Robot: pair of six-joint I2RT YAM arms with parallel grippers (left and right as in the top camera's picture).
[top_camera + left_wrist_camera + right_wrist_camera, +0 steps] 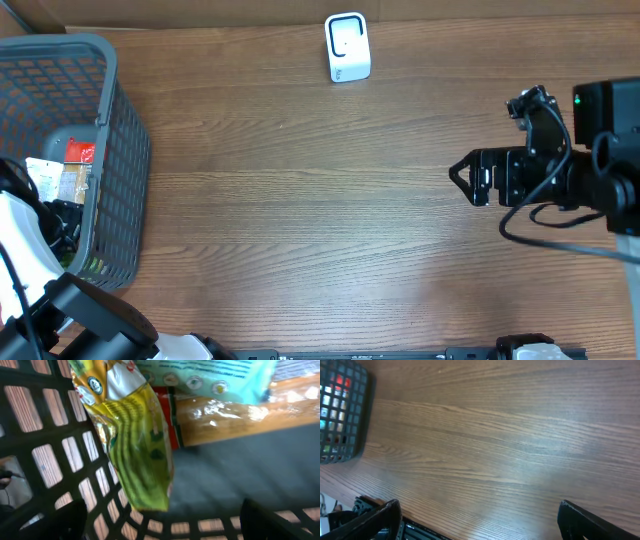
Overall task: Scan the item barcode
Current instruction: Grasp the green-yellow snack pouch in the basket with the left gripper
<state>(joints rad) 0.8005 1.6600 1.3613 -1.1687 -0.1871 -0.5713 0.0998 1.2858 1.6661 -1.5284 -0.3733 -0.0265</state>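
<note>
Several packaged items lie in the grey basket [122, 150] at the left. My left gripper [160, 522] is inside it, open, with nothing between its fingers [57, 520]. Just ahead of it a yellow-green packet [135, 450] leans against the basket's lattice wall [65, 455]. Behind that lie a light blue packet [210, 375] and a tan wrapped item [240, 415]. No barcode shows. The white scanner [347, 47] stands at the table's far edge. My right gripper [465, 178] hovers open over bare wood at the right, also seen in the right wrist view [480, 515].
The left arm [25, 245] reaches into the basket from the near left. In the right wrist view the basket [340, 410] is far off at the upper left, and the table's front edge with black hardware [385, 527] runs along the bottom.
</note>
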